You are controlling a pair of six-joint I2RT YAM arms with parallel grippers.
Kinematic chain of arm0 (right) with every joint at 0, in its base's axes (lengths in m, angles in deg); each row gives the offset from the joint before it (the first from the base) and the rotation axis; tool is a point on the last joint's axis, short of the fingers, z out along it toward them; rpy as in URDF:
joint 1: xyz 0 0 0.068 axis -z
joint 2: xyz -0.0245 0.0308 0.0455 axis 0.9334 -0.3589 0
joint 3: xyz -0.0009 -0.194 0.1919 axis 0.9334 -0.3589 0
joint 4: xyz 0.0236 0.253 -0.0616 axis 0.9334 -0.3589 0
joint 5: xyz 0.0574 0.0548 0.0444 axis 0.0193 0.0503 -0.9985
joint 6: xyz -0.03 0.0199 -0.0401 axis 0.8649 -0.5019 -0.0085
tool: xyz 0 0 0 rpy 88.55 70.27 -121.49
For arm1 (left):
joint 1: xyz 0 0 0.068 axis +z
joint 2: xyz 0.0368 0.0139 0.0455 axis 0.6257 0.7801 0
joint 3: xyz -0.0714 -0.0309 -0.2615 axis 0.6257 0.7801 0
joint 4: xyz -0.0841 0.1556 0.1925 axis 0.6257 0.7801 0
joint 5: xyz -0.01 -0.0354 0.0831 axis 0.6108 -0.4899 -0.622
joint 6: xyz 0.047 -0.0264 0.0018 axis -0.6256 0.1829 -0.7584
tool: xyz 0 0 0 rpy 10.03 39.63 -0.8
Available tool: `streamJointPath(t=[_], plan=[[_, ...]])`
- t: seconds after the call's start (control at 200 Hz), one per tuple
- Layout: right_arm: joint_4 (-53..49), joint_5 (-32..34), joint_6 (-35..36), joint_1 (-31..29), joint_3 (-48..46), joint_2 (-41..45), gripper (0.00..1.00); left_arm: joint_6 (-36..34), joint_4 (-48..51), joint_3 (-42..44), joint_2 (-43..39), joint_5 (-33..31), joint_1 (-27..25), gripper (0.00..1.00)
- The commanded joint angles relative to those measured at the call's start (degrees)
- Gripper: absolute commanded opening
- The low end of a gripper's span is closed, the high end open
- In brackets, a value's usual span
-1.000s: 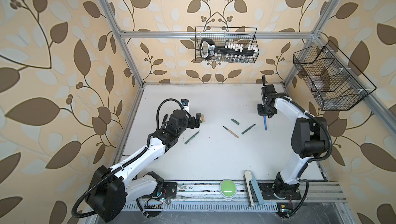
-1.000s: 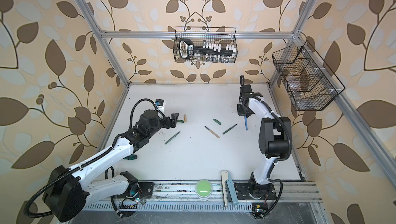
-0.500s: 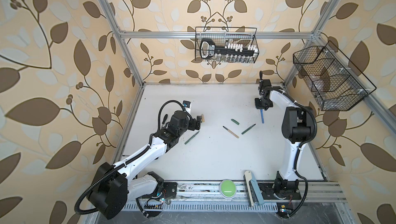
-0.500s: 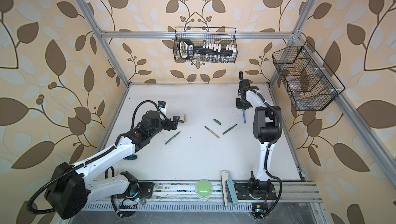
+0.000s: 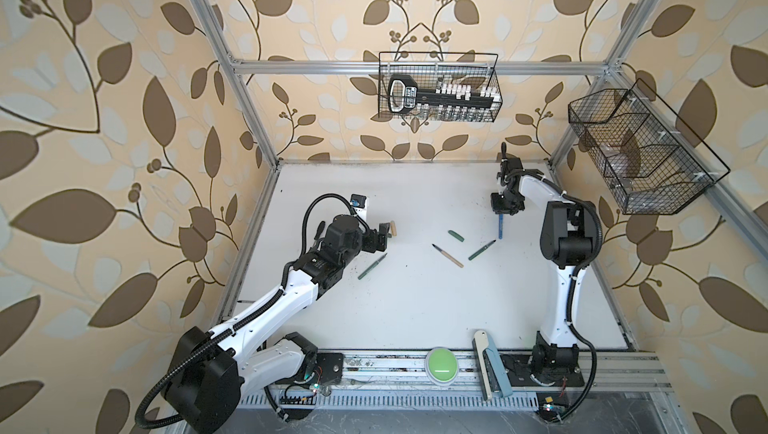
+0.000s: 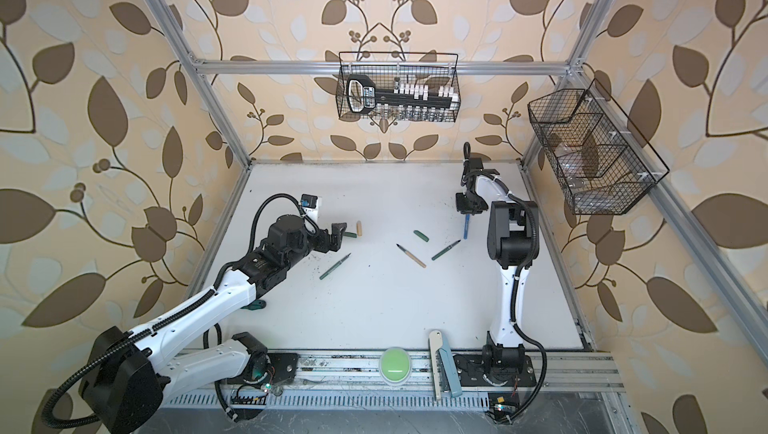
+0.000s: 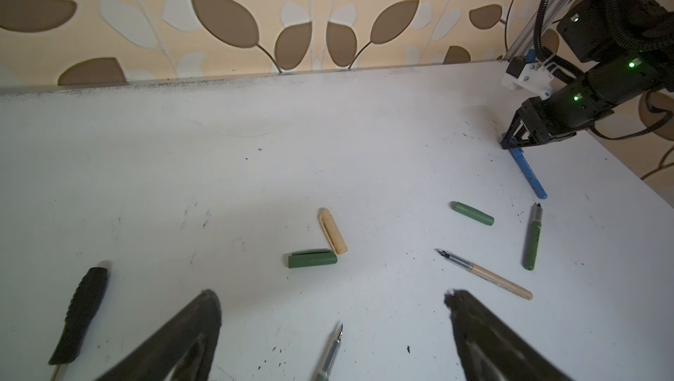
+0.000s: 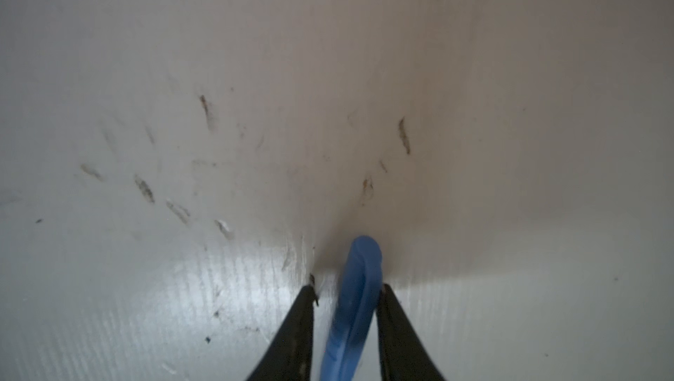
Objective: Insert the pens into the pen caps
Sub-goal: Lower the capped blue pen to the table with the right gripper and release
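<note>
My left claw [image 7: 332, 297] is opened as wide as it goes and holds nothing; it hangs low over the table [image 7: 219, 142]. Just in front of it lie a dark green cap [image 7: 312, 259] and the beige cap [image 7: 332, 231], which touch at one end. In the left wrist view the nib of a dark green pen [image 7: 330, 350] shows between its fingers.

My right claw [image 8: 349, 288] points down at the far right part of the table. Its jaws stand partly open around one end of the blue pen [image 8: 355, 306], which lies on the table. One finger [image 8: 397, 331] is against the pen and the other [image 8: 299, 324] stands clearly apart, so I have no grip on it.

Between my arms lie the beige pen [image 5: 448, 255], a second green cap [image 5: 456, 235] and a second green pen [image 5: 482, 250], none of them touching.
</note>
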Motion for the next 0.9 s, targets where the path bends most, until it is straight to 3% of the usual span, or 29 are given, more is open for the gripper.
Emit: streamJointPath(t=[0.0,0.23,0.45,0.62,0.895], plan=[[1.31,-0.42,0.47,0.26,1.83,0.71,0.4,0.99,1.74,-1.23,-2.41,-2.14,-0.32,0.99],[5.48,-0.11,-0.48,-1.43,-1.62,9.63,0.48,1.38,5.27,-1.85,-5.82,-8.37,-0.31,0.99],[13.34,-7.82,-3.32,-6.8,-11.45,23.61,0.51,3.64,11.7,-5.82,-6.4,-12.95,-0.31,0.99],[20.34,-14.24,-4.42,-11.48,-22.22,33.93,0.53,3.53,13.33,-6.77,-7.18,-11.67,-0.29,0.99],[12.89,-7.35,-1.19,-24.68,-28.12,38.15,0.55,6.6,14.14,-6.8,-8.39,-9.89,-0.32,0.99]])
